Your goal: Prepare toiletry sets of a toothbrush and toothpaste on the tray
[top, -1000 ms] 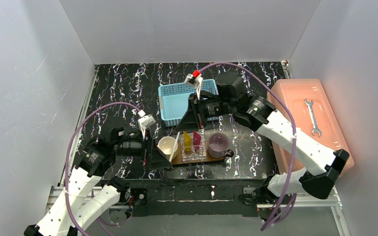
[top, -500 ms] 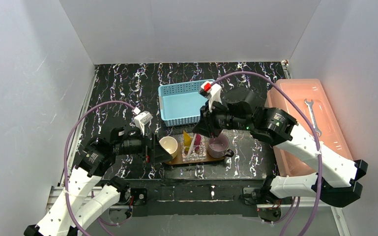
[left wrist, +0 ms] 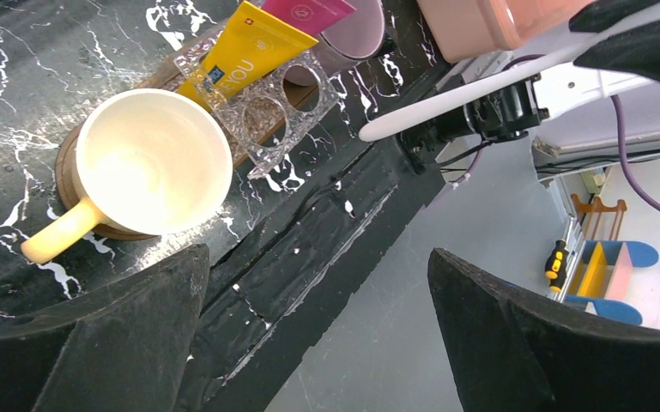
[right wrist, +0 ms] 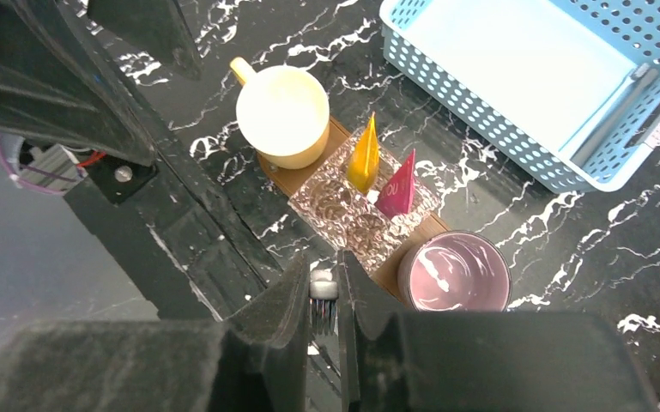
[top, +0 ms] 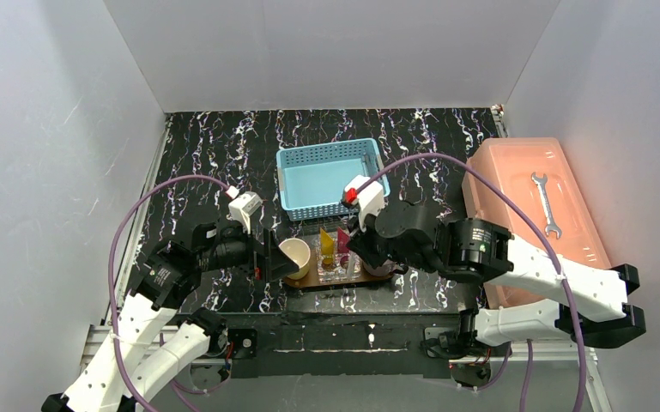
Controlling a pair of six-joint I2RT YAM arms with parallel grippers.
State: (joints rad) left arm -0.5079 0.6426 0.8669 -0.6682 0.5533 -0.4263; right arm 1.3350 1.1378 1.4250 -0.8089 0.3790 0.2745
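Note:
The dark-brown tray (right wrist: 285,177) holds a cream-yellow cup (right wrist: 282,116), a clear holder with the yellow-orange toothpaste (right wrist: 363,159) and the magenta toothpaste (right wrist: 397,187), and a purple cup (right wrist: 455,273). My right gripper (right wrist: 323,276) is shut on a white toothbrush (left wrist: 481,90) near its bristle end, hovering over the tray's near edge beside the purple cup. In the top view it (top: 362,247) covers that cup. A second pale toothbrush (right wrist: 605,112) lies in the blue basket. My left gripper (left wrist: 317,253) is open and empty, just left of the yellow cup (top: 294,256).
The light-blue basket (top: 322,176) stands behind the tray. The salmon-pink box (top: 528,206) with a wrench (top: 547,203) on its lid is at the right. The table's near edge (left wrist: 309,249) runs just below the tray.
My right arm has swung from the basket down and toward the near side, carrying the toothbrush to the tray by the purple cup. My left gripper has moved slightly toward the far side.

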